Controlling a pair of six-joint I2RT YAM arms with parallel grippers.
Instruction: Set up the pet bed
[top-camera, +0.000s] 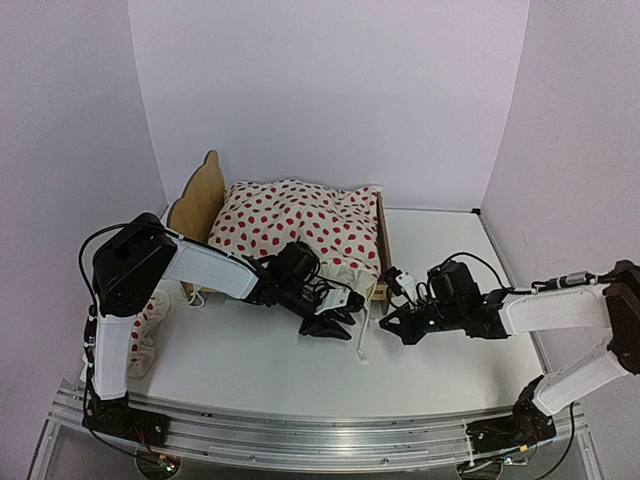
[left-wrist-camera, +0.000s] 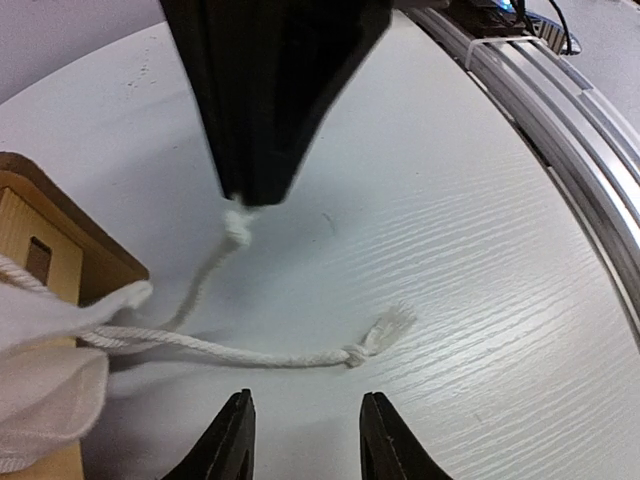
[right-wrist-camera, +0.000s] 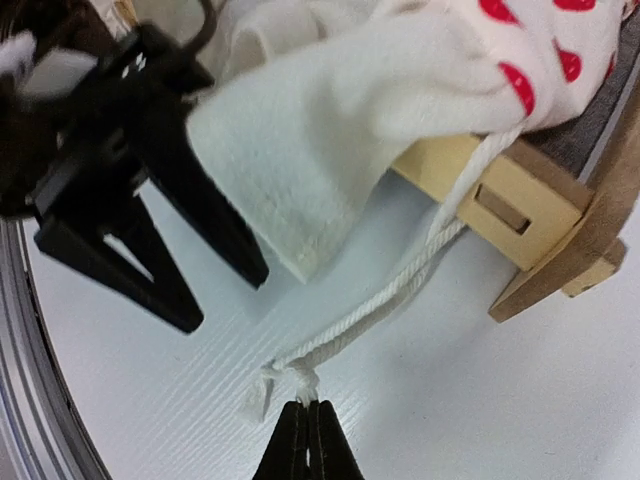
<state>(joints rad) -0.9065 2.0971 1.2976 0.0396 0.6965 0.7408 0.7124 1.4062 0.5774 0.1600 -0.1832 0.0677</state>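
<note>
The pet bed (top-camera: 200, 200) stands at the back left, headboard to the left. Its wooden footboard corner also shows in the right wrist view (right-wrist-camera: 520, 205). A cream red-dotted cloth (top-camera: 300, 225) lies over it and hangs off the footboard end (right-wrist-camera: 340, 140). Two white drawstring cords trail from the cloth onto the table. My right gripper (right-wrist-camera: 308, 435) is shut on the knotted end of one cord (right-wrist-camera: 300, 378). My left gripper (left-wrist-camera: 305, 440) is open and empty, just short of the other cord's knot (left-wrist-camera: 350, 355). Both grippers sit close together by the footboard (top-camera: 335, 322).
A small red-dotted pillow (top-camera: 148, 325) lies on the table at the left, under the left arm. The white table (top-camera: 250, 360) ends at a metal rail (top-camera: 300, 430) at the front. Walls enclose the back and sides.
</note>
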